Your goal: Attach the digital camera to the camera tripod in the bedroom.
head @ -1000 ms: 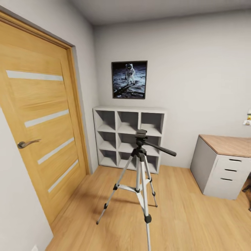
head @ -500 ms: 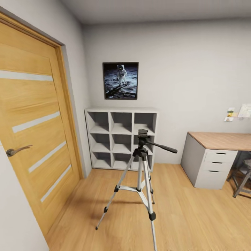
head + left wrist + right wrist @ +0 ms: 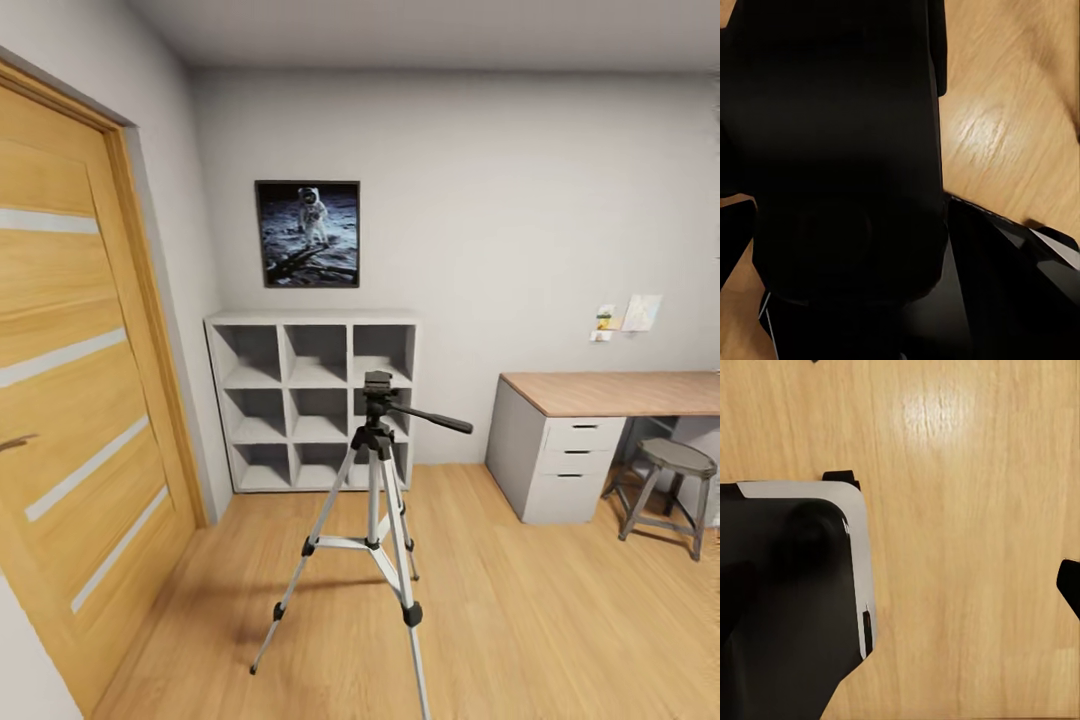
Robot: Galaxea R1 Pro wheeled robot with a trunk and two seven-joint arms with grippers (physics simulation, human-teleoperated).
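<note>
Head view: the camera tripod (image 3: 372,520) stands upright on the light wood floor (image 3: 540,620) of the bedroom, near the middle of the room and in front of the grey cube shelf (image 3: 312,398). Its 3 silver-grey legs are spread, and its black head carries a long pan handle pointing toward the right. Nothing is mounted on the head. An astronaut poster (image 3: 308,233) hangs on the pale wall above the shelf. A wooden door (image 3: 70,420) is at the left; a wood-topped worktop (image 3: 610,392) with 3 drawers stands at the right, with a stool (image 3: 672,478) just beside it.

Left wrist view: a large black shape (image 3: 840,165) sits close to the lens over wood floor; I cannot tell what it is, nor whether the left gripper is wide or narrow.

Right wrist view: a black and grey robot part (image 3: 791,600) lies over wood floor; the right gripper's state cannot be told.
</note>
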